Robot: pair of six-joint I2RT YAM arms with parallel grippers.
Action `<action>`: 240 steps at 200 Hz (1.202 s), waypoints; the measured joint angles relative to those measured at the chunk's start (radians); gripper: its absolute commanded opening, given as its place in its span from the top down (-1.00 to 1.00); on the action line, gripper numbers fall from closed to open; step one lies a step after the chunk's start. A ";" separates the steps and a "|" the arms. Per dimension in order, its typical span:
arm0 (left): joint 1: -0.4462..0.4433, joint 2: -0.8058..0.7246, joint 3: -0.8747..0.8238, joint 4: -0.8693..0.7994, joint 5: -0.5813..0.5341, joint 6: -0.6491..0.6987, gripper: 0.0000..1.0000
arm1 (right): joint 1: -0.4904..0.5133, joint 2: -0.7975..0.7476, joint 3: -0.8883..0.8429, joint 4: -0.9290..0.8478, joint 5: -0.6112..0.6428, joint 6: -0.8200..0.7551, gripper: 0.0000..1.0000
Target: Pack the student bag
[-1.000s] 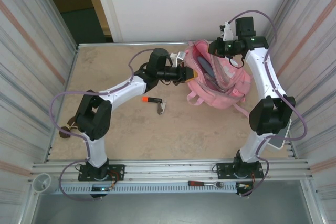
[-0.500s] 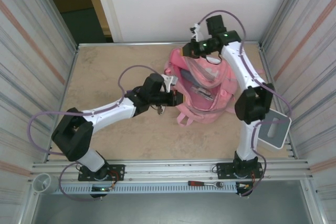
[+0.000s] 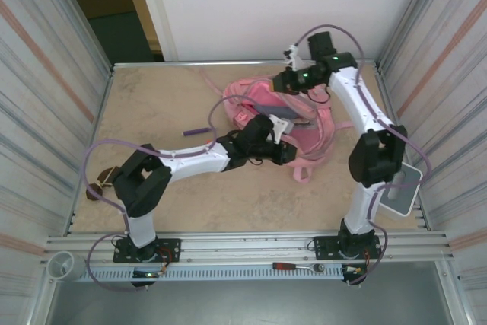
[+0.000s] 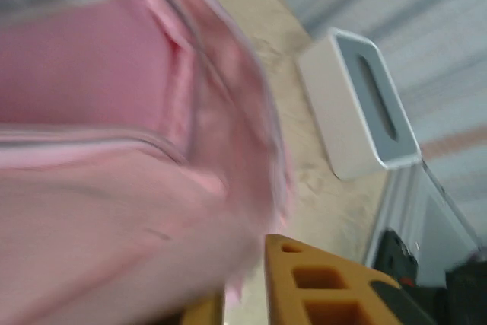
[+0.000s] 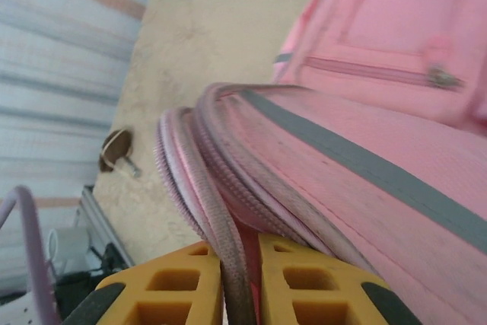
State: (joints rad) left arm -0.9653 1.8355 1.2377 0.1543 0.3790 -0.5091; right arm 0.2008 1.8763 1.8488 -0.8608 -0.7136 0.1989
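Observation:
The student bag (image 3: 255, 104) is a pink backpack lying right of the table's middle. My right gripper (image 3: 283, 81) is at its far rim. In the right wrist view this gripper (image 5: 240, 287) is shut on the bag's (image 5: 380, 127) zipped edge, which runs down between the yellow fingers. My left gripper (image 3: 288, 151) lies across the bag's near side. In the left wrist view the left gripper (image 4: 243, 302) has its jaws a little apart, with blurred pink bag fabric (image 4: 114, 150) lying over the left finger and bare table showing in the gap.
A purple pen (image 3: 196, 132) lies left of the bag. A white box (image 3: 399, 188) stands by the right wall, also in the left wrist view (image 4: 358, 104). A brown object (image 3: 97, 188) sits at the left edge. A ratchet tool (image 3: 300, 267) lies on the front rail.
The bag has been pulled left and toward the middle and now lies flatter. My left arm has swung right across its near side, its jaws parting slightly. The right gripper followed the rim.

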 measured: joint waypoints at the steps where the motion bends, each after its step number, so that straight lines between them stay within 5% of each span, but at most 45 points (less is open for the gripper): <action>1: -0.002 0.001 0.002 0.000 0.003 0.002 0.28 | -0.003 -0.003 -0.004 0.002 0.001 0.000 0.53; 38: -0.064 -0.009 0.058 -0.022 0.117 0.106 -0.20 | -0.135 -0.112 -0.194 0.068 0.050 0.001 0.13; 94: -0.029 -0.167 0.046 -0.284 0.143 0.361 -0.35 | -0.201 -0.261 -0.512 0.157 0.126 0.034 -0.50; 119: 0.040 -0.263 0.019 -0.319 0.144 0.404 -0.46 | -0.226 -0.359 -0.625 0.193 0.164 0.063 -0.63; 147: 0.219 -0.275 0.021 -0.290 0.117 0.322 -0.47 | -0.301 -0.423 -0.715 0.269 0.202 0.129 -0.68; 183: 0.415 -0.021 0.231 -0.316 0.065 0.203 -0.42 | -0.360 -0.424 -0.801 0.397 0.297 0.246 -0.66; 240: 0.407 0.493 0.794 -0.517 0.020 0.210 -0.26 | -0.378 -0.337 -0.868 0.595 0.372 0.399 -0.50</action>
State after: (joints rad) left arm -0.5587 2.3283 2.0319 -0.3626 0.3992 -0.2993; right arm -0.1776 1.5394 0.9806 -0.2657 -0.3416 0.5983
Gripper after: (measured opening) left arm 0.645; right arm 0.772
